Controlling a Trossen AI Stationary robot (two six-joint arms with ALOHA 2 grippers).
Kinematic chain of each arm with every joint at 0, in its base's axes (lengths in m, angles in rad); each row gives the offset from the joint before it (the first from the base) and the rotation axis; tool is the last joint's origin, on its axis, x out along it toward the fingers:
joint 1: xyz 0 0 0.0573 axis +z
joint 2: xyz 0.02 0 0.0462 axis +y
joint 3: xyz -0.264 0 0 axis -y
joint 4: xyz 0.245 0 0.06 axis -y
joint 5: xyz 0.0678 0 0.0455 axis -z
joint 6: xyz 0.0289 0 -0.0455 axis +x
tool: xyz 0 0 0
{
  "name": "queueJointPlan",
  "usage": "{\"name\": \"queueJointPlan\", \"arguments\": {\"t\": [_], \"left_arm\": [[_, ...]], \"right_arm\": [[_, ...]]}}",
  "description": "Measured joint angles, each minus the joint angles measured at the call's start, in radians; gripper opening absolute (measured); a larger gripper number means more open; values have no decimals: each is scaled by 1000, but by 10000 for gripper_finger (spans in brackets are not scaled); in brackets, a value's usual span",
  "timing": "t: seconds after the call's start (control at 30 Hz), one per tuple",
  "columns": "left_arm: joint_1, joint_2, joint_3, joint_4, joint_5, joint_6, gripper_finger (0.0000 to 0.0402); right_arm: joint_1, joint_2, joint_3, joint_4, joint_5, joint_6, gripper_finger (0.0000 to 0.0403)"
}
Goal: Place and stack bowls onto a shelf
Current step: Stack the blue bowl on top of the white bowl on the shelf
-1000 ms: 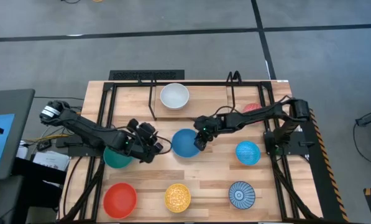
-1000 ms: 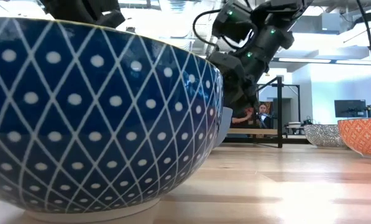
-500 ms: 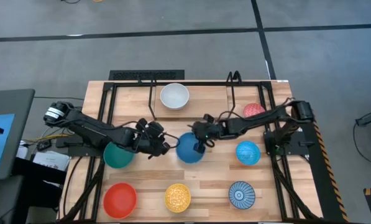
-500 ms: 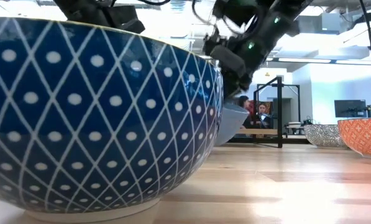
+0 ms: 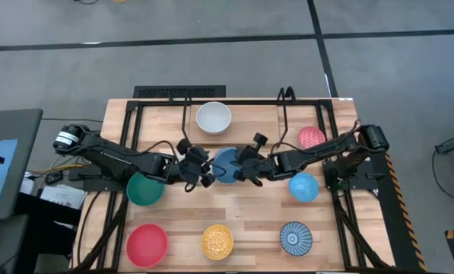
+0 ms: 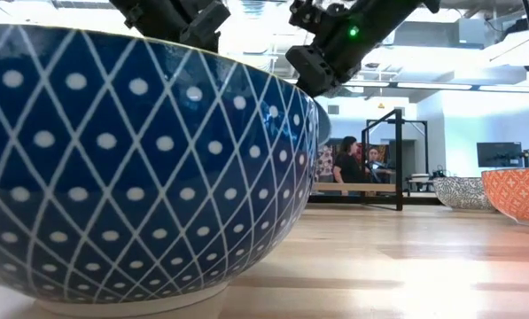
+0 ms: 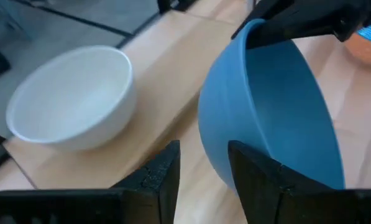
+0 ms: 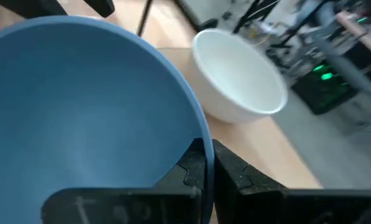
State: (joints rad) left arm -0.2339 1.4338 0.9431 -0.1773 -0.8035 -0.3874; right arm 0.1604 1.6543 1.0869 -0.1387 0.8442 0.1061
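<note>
A plain blue bowl (image 5: 225,164) hangs tilted above the table's middle, just in front of the shelf (image 5: 253,116). My right gripper (image 5: 246,169) is shut on it from the right. My left gripper (image 5: 201,169) is open at the bowl's left side. In the left wrist view the bowl's lower outer wall (image 7: 216,143) shows in the gap of the left gripper (image 7: 204,155); I cannot tell whether it touches. A white bowl (image 5: 213,118) stands on its base on the shelf board. My right gripper (image 8: 208,149) pinches the blue bowl's rim (image 8: 197,134) on the bowl's right side, one finger inside the bowl and one outside. The fingers come from the table's right, slanting down. The bowl is lifted clear of the table and tipped.
On the table stand a green bowl (image 5: 144,189), a red bowl (image 5: 147,243), a yellow bowl (image 5: 217,241), a blue-white patterned bowl (image 5: 296,237), a speckled light blue bowl (image 5: 303,186) and a red-pink bowl (image 5: 311,137). Black wire uprights (image 5: 285,103) rise from the shelf. People sit far behind the table (image 6: 348,164).
The blue bowl has left the table, tipping and rising with my right gripper, and has gone toward the far edge and the shelf. My left gripper has gone toward the table's right and slightly toward the far edge, up to the bowl's left side.
</note>
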Motion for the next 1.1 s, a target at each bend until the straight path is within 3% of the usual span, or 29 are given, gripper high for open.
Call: {"name": "queueJointPlan", "arguments": {"t": [0.27,0.43,0.63,0.97,1.1], "left_arm": [[-19,-22,81,-76,-81,77,173],[-19,-22,122,-72,55,210,190],[-6,-22,124,-59,-20,255,192],[29,17,126,-47,23,359,191],[28,40,126,-41,8,432,170]], "right_arm": [[-5,0,5,-2,49,-8,32],[-3,0,5,16,96,-51,31],[17,0,5,44,103,-87,31],[61,1,5,172,106,-253,31],[73,2,9,171,113,-277,31]]}}
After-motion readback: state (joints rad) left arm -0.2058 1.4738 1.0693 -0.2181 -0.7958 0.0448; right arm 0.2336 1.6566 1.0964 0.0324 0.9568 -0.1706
